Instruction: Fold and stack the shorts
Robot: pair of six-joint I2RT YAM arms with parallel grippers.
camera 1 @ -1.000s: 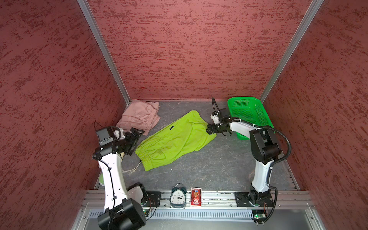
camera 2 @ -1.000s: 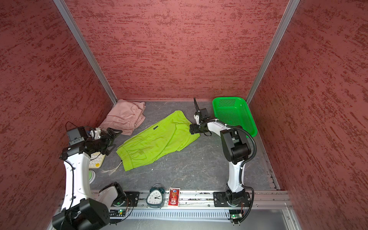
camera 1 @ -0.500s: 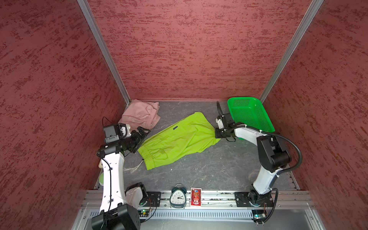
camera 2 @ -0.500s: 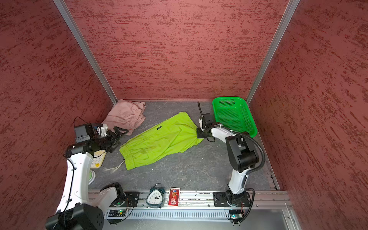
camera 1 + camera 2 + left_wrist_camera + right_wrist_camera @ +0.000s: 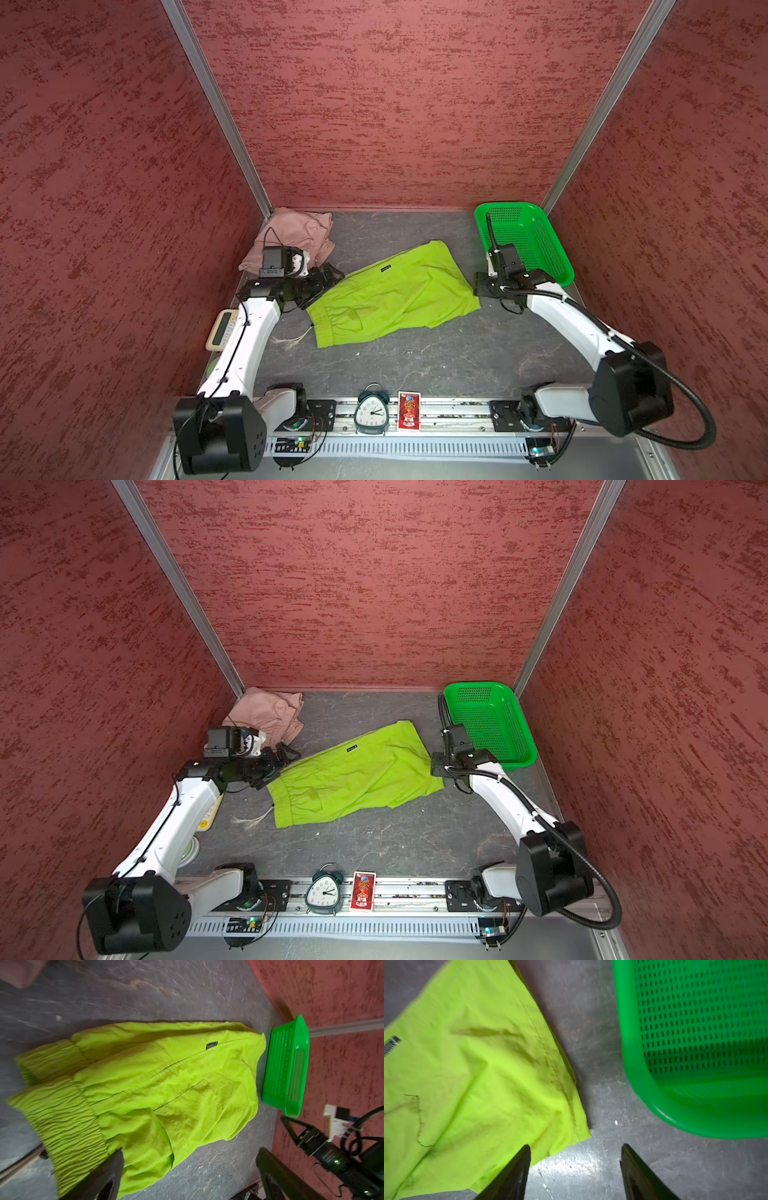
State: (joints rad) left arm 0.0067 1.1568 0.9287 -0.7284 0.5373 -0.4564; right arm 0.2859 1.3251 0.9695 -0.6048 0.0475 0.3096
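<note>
Shows the right gripper (image 5: pixel 575 1147) spread and empty, just beside the hem corner of the lime green shorts (image 5: pixel 477 1076). Shows the left gripper (image 5: pixel 189 1150) spread wide and empty at their gathered waistband. Looks like the laying-out step, with these shorts flat mid-table, not yet folded. Calls next for pinching hem and waistband to fold. Counts 2 pairs: 1 lime, plus 1 dusty pink shorts (image 5: pixel 291 237) bunched in the far left corner. Counts 1 green perforated basket (image 5: pixel 540 249).

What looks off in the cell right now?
Lime shorts lie diagonal and wrinkled, a frayed white drawstring trailing past the waistband. Pink shorts sit bunched in the far left corner, not stacked.
</note>
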